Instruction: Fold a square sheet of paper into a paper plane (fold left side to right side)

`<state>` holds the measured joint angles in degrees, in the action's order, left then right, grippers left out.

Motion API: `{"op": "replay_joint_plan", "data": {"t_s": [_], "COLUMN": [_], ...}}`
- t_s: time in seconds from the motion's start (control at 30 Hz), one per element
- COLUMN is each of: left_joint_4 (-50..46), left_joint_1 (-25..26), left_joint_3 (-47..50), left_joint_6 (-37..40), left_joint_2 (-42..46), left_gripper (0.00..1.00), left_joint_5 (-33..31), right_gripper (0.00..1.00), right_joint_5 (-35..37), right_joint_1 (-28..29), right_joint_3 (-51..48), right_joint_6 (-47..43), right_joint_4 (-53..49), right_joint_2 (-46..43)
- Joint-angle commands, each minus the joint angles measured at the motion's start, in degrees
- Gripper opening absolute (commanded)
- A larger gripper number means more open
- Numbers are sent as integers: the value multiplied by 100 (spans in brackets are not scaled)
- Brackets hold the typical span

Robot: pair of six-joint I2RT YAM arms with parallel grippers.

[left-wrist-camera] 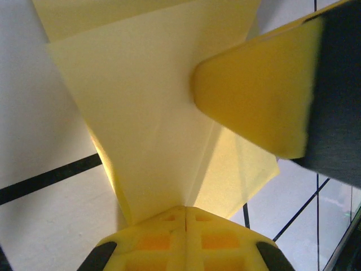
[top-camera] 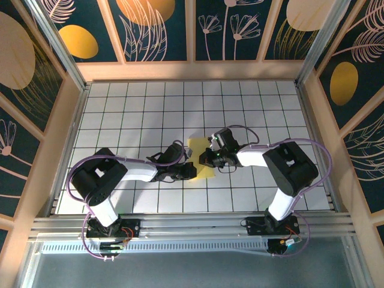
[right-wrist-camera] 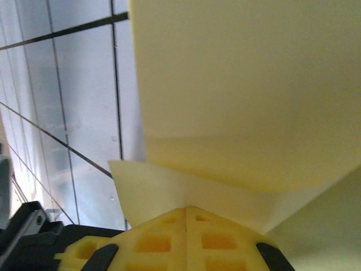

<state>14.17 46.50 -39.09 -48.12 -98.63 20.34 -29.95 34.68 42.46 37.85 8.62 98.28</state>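
pale yellow square sheet of paper point(top-camera: 198, 149) sits near the middle of the white gridded table point(top-camera: 144, 114), a little toward the near edge, between the two arms

top view: left gripper point(top-camera: 192, 171) comes in from the left at the sheet's near-left part. right gripper point(top-camera: 210, 156) comes in from the right, over the sheet's right side. the two tips are close together

left wrist view: the yellow pads of the left gripper point(left-wrist-camera: 185, 210) meet with no gap, and the paper point(left-wrist-camera: 146, 113) fans out straight from their seam, so it is pinched. the sheet shows a crease and overlapping layers. one finger of the right gripper point(left-wrist-camera: 254, 96) lies against the sheet at upper right

right wrist view: the right gripper point(right-wrist-camera: 185, 210) pads are likewise pressed together on the paper point(right-wrist-camera: 242, 84). a folded layer spreads above them, and a lower flap pokes out to the left over the table's black grid lines point(right-wrist-camera: 115, 84)
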Motion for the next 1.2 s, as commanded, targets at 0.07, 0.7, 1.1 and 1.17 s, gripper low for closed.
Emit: {"op": "replay_joint_plan", "data": {"t_s": [0.07,0.7,1.1,1.17], "left_joint_4": [-309,-503,-600,-600], "left_joint_1": [-9,-1,-2,-7], "left_joint_3": [139,145,247,254], "left_joint_6": [73,18,35,34], "left_joint_2": [-118,-104,-16,-16], "left_gripper": [0,0,0,0], "left_joint_5": [-258,-408,-478,-486], "right_gripper": [0,0,0,0], "right_joint_5": [65,725,637,598], "right_joint_1": [148,334,-220,-301], "right_joint_3": [-18,-122,104,139], "right_joint_6": [-22,-195,-562,-623], "right_joint_4": [100,-82,-335,-367], "right_joint_2": [-318,223,256,269]}}
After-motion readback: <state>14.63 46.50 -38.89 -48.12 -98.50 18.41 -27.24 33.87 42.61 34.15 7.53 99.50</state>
